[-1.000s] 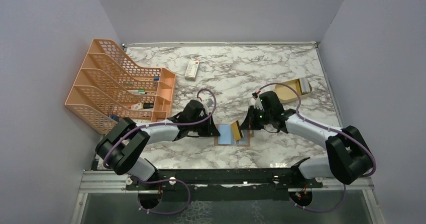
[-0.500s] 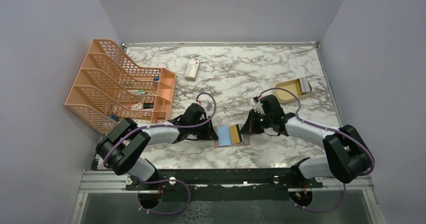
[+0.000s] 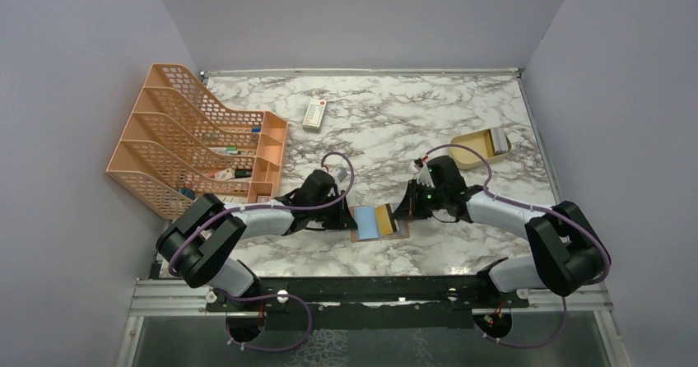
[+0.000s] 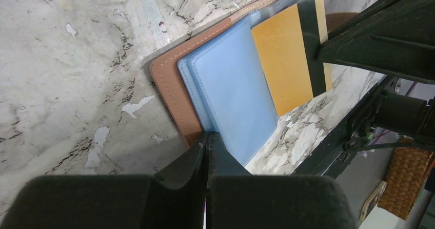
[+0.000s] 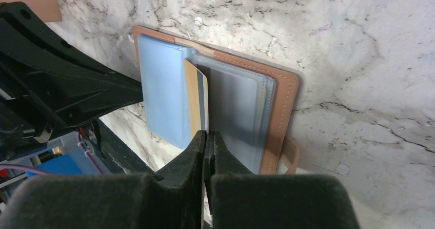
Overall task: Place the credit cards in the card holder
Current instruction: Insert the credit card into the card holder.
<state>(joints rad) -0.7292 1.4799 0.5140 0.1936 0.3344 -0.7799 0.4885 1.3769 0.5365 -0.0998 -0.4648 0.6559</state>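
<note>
- Marble-patterned surface (image 3: 395,120) is carrying everything, with plain grey walls standing on three sides.
- Two arms are reaching toward the middle from the near edge, and their tips are meeting over one card holder (image 4: 172,93).
- That single brown holder is lying open and flat near the front edge, between the two tools, with its sleeve pages facing up.
- Pale blue sleeves (image 4: 231,100) are covering its left half, while clear greyish sleeves (image 5: 236,111) are covering its right half.
- One gold-yellow card (image 4: 282,59) with a dark stripe is sitting over the fold, tilted up on edge against the sleeves.
- Right tool (image 5: 206,136) is clenching its fingers on the near edge of that card.
- Left tool (image 4: 207,136) is squeezed fully together at the near edge of the blue sleeves; I cannot tell whether it is pinching a sleeve or only pressing there.
- One shallow tan tray (image 3: 465,149) is sitting well apart at the far right, holding a grey card-shaped stack (image 3: 500,140) too small to count.
- One orange mesh rack (image 3: 189,137) is standing at the left with four slanted bays, and small items (image 3: 234,149) too tiny to name are lying in its front bins.
- One white remote (image 3: 314,113) is lying alone toward the back.
</note>
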